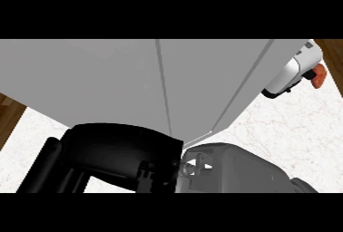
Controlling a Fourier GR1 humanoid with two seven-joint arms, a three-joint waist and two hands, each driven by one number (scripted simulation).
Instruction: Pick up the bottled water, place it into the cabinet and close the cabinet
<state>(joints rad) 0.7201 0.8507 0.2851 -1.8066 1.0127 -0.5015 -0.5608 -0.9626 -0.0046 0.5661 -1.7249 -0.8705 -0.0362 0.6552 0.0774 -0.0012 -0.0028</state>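
The grey cabinet [120,81] fills the upper part of the head view. A thin seam runs down its front between two panels that look flush. My right hand [114,154] is very close to the view, just below the cabinet's lower edge. Its grey forearm [248,172] comes in from the lower right. The black fingers [47,167] are bent, curling down at the lower left and hold nothing that I can see. The bottled water shows nowhere. My left hand is out of the picture.
A white object with an orange part [305,72] stands on the white marble counter [295,127], half hidden behind the cabinet's right side. Brown wooden floor [8,113] shows past the counter's left edge.
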